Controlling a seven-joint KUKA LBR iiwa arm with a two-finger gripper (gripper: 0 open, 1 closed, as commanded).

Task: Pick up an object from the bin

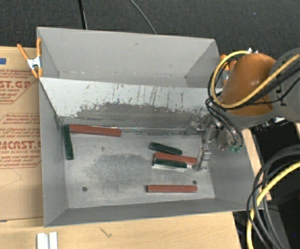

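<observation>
My gripper [203,157] is low in the bin's right part, right at the right end of a small cluster of sticks. The cluster is a dark green stick [165,149] on top, a red stick [174,158] under it, and a dark green stick with a pale edge [169,165] below. The red stick's right end reaches up to the gripper. A separate red stick [171,189] lies flat nearer the bin's front wall.
A long red stick [95,131] lies along the back wall at the left, and a dark green stick [67,142] lies along the left wall beside it. The arm with its orange cover and cables hangs over the bin's right rim.
</observation>
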